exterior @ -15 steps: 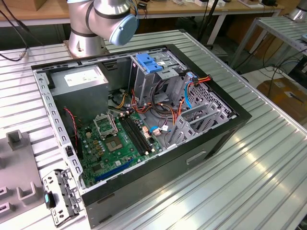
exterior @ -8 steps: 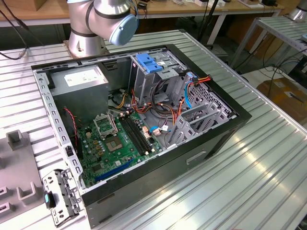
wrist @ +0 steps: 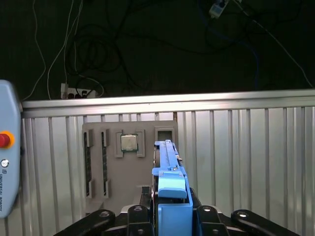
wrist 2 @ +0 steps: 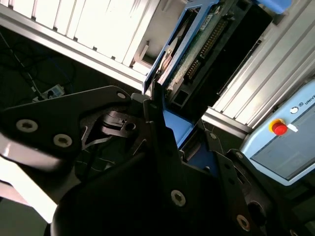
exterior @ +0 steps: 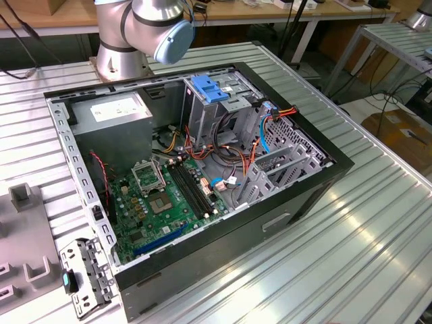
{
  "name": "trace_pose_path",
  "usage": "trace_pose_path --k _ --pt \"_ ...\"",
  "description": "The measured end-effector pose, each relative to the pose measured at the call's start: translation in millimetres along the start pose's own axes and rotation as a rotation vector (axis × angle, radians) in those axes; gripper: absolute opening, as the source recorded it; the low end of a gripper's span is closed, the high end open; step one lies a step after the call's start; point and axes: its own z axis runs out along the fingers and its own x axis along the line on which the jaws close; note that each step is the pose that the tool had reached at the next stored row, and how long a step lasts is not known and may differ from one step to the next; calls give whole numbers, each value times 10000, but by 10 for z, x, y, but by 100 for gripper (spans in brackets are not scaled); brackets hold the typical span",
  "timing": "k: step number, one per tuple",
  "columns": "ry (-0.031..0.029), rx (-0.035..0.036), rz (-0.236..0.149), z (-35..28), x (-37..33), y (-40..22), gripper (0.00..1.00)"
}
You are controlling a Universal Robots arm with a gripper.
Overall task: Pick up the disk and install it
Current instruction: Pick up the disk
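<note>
Between the black fingers [wrist: 146, 200] of the gripper [wrist: 170, 202] sits the disk [wrist: 167, 162], stood on edge; the gripper is clamped onto it, one finger either side of its bright blue carrier rail [wrist: 172, 184], going by the first wrist view; the second wrist view catches the same disk [wrist 2: 197, 49] from its green circuit-board face, with a row of connector pins; so yeah, the disk is up in the gripper.

Taking the grey tray [wrist: 113, 172] as my reference: the disk shows in front of it, covering one end; a square processor chip [wrist: 129, 143] sits in a pocket of the tray, two long dark slots [wrist: 104, 157] just beside that pocket; the tray lies flat on the ribbed aluminium table [wrist: 246, 162]; well apart from the tray is a pale pendant [wrist: 7, 147] with a red button [wrist: 4, 140]; past the table edge beyond the tray, cables [wrist: 123, 59] and a power strip [wrist: 76, 91] lie on a dark floor.

From the exterior view the tray [exterior: 34, 236] is at the exterior view's left edge; just beside it, toward the exterior view's right, lies a perforated metal plate [exterior: 84, 277]; further that way stands the open computer case [exterior: 223, 246], green motherboard [exterior: 169, 196] flat inside, and a metal drive cage [exterior: 202, 118] topped by a blue bracket [exterior: 206, 91] further from the tray than the motherboard; the arm's silver base [exterior: 121, 47] stands behind the case.
</note>
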Motion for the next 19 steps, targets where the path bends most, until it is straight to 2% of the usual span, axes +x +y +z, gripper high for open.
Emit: trace_pose_path --k 5,9,11,13,15,19 --pt "0 1 0 -143 6 -4 37" --pt "0 0 0 -288 12 -9 37" --pt "0 -1 0 -386 16 -12 37" --pt "1 -1 -1 -449 19 -15 37" --pt "1 -1 0 -491 21 -17 37" --pt "0 0 0 -495 21 -17 37"
